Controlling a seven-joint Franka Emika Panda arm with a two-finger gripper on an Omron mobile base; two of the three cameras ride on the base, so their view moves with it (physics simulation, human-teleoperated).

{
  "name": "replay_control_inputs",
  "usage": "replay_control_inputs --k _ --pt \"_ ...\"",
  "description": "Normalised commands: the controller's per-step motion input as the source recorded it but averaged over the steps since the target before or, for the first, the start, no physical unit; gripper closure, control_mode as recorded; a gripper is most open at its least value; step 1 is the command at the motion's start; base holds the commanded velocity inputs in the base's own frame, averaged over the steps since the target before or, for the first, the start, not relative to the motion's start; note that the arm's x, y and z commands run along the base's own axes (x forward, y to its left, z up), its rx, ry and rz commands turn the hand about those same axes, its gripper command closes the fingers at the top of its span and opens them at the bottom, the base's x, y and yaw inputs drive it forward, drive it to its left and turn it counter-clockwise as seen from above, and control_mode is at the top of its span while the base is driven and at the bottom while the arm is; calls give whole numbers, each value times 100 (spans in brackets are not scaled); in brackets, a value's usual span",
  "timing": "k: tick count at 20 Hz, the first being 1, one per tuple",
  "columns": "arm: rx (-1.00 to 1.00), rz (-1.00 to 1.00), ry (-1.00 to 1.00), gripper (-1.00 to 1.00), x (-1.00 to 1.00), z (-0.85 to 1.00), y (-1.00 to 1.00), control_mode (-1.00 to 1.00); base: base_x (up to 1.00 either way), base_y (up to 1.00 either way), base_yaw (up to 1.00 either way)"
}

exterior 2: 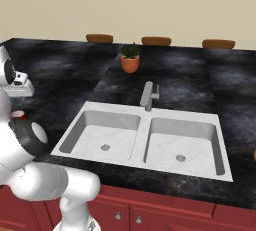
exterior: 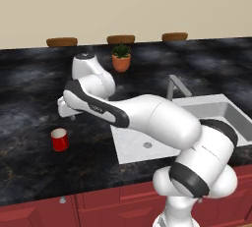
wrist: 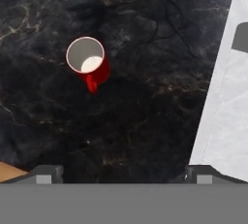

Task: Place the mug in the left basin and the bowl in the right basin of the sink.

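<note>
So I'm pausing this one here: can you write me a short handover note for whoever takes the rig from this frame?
Gripper: open, holding nothing, hovering above the counter left of the sink.
Mug: upright on the counter, left of the sink, untouched.
Left basin and right basin: both hold nothing.
Bowl: I can't place it from these views.
Done: nothing yet.
Left: grasp the mug and set it in the left basin, then find the bowl and put it in the right basin.

Base views flank sink (exterior 2: pixel 145 140), hand view looks down
</note>
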Motion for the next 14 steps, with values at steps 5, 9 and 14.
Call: replay_control_inputs --k 5,9,14 --pt "0 0 -2 -100 18 -20 20 -100 0 0 0" --pt "0 1 0 -100 16 -26 15 -100 0 0 0" --pt "0 0 0 -100 21 -28 15 -100 0 0 0"
